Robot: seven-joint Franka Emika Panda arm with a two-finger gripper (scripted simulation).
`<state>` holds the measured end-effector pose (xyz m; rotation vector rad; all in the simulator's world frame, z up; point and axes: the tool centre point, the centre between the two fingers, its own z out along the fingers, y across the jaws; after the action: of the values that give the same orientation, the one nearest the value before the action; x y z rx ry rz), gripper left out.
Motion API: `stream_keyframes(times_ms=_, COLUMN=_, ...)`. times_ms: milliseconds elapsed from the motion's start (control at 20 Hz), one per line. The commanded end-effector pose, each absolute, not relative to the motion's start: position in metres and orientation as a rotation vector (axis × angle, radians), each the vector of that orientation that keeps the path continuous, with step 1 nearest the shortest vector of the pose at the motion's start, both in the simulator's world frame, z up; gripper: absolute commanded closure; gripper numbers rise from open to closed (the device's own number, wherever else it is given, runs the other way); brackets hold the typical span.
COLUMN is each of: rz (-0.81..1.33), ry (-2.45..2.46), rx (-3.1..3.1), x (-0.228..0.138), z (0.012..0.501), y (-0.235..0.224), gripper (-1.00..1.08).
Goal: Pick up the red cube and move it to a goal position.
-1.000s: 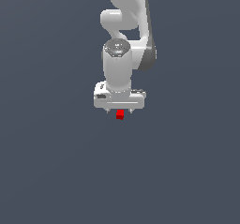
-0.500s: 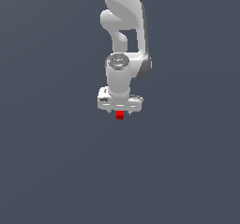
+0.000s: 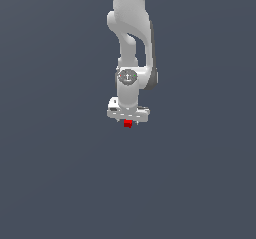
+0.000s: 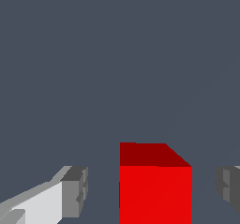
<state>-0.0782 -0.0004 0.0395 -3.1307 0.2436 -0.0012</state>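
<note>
The red cube (image 3: 128,124) is a small bright-red block on the dark grey floor, directly under the white arm. My gripper (image 3: 128,121) points straight down over it, and its white hand covers the cube's upper part in the exterior view. In the wrist view the red cube (image 4: 154,190) stands between the two fingers (image 4: 75,190). A gap of floor shows on each side of it, so the pads do not touch it. The gripper (image 4: 152,192) is open around the cube.
The flat dark grey floor (image 3: 60,183) surrounds the cube on all sides. The white arm (image 3: 132,33) rises from the gripper to the top edge of the exterior view. No goal marker shows.
The gripper has come down over the red cube, so less of the cube shows below the hand. The cube has stayed in place.
</note>
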Motion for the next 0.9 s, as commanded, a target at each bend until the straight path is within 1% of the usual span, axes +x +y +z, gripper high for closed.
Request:
stream_keyframes(times_ms=0, rz=-0.002, ry=0.259, rx=-3.131, x=-0.083, z=0.0298, y=0.0, gripper=-0.92)
stream_keyframes(times_ms=300, rz=0.0, ry=0.273, rx=-3.13, x=-0.0869, z=0.0204, y=0.0009, gripper=-0.92)
stream_keyframes(times_ms=350, rz=0.0, ry=0.273, rx=-3.13, x=-0.0869, z=0.0204, y=0.0009, gripper=1.08)
stream_keyframes(times_ms=850, rz=0.0, ry=0.273, rx=-3.13, x=-0.0869, z=0.0207, y=0.001, gripper=1.08)
